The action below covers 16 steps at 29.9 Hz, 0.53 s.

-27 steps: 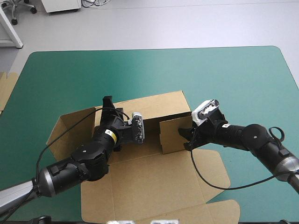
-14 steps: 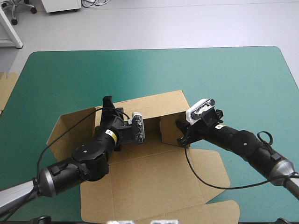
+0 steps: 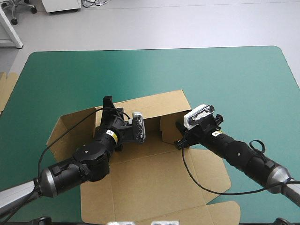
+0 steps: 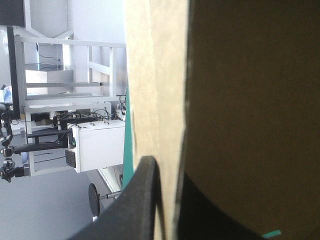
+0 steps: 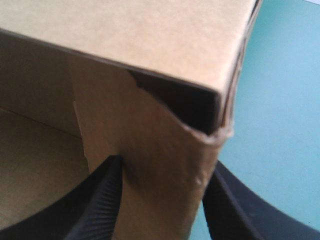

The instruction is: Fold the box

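The box (image 3: pixel 154 178) lies at the middle of the table, toward its near edge. It is a cut sheet of stiff, matt brown board with creased fold lines and rounded tabs. Its base and lid panel lie flat. The long back wall (image 3: pixel 154 105) stands upright, and a short side flap (image 3: pixel 169 127) stands at its right end, turned inward to make a corner.

The left gripper (image 3: pixel 111 108) pinches the back wall's top edge, its black fingers all but closed with the board between them, likely to steady the wall. The right gripper (image 5: pixel 162 172) has its fingers apart, straddling the side flap's free end. Its ribbed pads (image 5: pixel 107 200) flank the flap, probably to steer it inward.

Around the box lies the smooth teal-green cover (image 3: pixel 234 79), with a piece of spare board (image 3: pixel 5 89) at its left edge.
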Motion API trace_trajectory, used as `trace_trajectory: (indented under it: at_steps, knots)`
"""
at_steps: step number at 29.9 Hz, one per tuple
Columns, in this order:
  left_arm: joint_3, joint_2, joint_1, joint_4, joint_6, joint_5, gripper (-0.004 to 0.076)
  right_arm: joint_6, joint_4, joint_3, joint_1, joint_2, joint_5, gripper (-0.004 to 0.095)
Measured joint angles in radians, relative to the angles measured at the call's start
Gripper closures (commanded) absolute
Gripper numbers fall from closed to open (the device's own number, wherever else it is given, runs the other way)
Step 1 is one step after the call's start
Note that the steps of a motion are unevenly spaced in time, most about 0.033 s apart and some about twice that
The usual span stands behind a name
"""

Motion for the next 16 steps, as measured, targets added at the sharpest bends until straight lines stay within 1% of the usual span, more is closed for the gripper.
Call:
trace_trajectory:
  at_steps: [7, 12, 16]
  knots:
    - [0.000, 0.002, 0.000, 0.003, -0.015, 0.001, 0.0734, 0.001, 0.044, 0.011, 0.036, 0.000, -0.112, 0.0469]
    - [0.000, 0.004, 0.000, 0.003, -0.018, 0.001, 0.0734, 0.002, 0.071, 0.012, 0.042, 0.019, -0.135, 0.0472]
    - [0.000, 0.005, 0.000, 0.007, -0.019, 0.002, 0.0734, 0.002, 0.087, 0.014, 0.042, 0.041, -0.137, 0.0513]
